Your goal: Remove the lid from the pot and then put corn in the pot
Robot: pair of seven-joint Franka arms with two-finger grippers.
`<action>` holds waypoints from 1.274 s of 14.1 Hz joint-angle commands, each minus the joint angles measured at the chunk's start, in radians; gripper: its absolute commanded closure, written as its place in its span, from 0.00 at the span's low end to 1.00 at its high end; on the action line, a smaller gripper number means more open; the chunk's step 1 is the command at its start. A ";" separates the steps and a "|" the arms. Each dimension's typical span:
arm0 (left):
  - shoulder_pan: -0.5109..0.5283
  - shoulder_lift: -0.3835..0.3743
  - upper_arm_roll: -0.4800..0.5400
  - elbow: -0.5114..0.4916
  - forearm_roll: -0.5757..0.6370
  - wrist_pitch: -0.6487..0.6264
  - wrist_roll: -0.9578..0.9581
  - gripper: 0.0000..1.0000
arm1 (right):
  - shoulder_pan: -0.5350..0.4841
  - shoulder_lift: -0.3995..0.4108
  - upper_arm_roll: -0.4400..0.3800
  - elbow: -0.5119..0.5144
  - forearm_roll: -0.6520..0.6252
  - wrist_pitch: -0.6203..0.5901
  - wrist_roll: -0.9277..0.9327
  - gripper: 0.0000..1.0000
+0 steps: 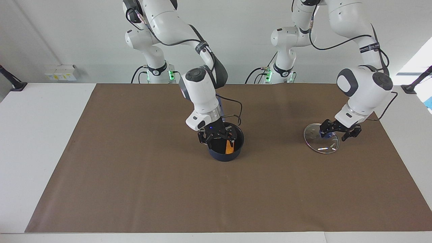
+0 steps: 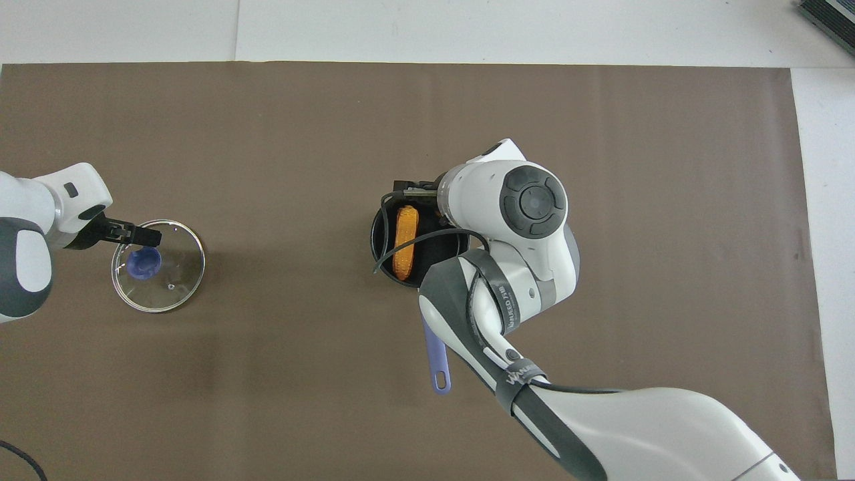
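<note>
The navy pot (image 1: 236, 148) stands mid-mat, its light blue handle (image 2: 437, 364) pointing toward the robots. The orange corn (image 1: 229, 147) lies inside the pot and shows clearly in the overhead view (image 2: 404, 242). My right gripper (image 1: 218, 137) hangs above the pot's rim, open, with its fingers spread just over the corn. The glass lid (image 1: 320, 141) lies flat on the mat toward the left arm's end, with its blue knob (image 2: 143, 262) up. My left gripper (image 1: 338, 132) is low over the lid's edge beside the knob, open and holding nothing.
A brown mat (image 1: 135, 175) covers most of the white table. The right arm's cable (image 2: 387, 227) loops over the pot's rim. A white socket box (image 1: 60, 72) sits at the wall near the right arm's end.
</note>
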 commanded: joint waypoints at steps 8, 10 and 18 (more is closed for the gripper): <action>-0.097 -0.064 -0.018 0.227 0.086 -0.342 -0.353 0.00 | -0.296 -0.275 0.000 -0.019 -0.002 -0.328 -0.188 0.00; -0.095 -0.081 -0.018 0.261 0.080 -0.370 -0.400 0.00 | -0.345 -0.316 -0.001 -0.019 -0.027 -0.436 -0.246 0.00; -0.077 -0.084 0.002 0.404 0.075 -0.531 -0.331 0.00 | -0.419 -0.494 -0.006 -0.009 -0.174 -0.750 -0.288 0.00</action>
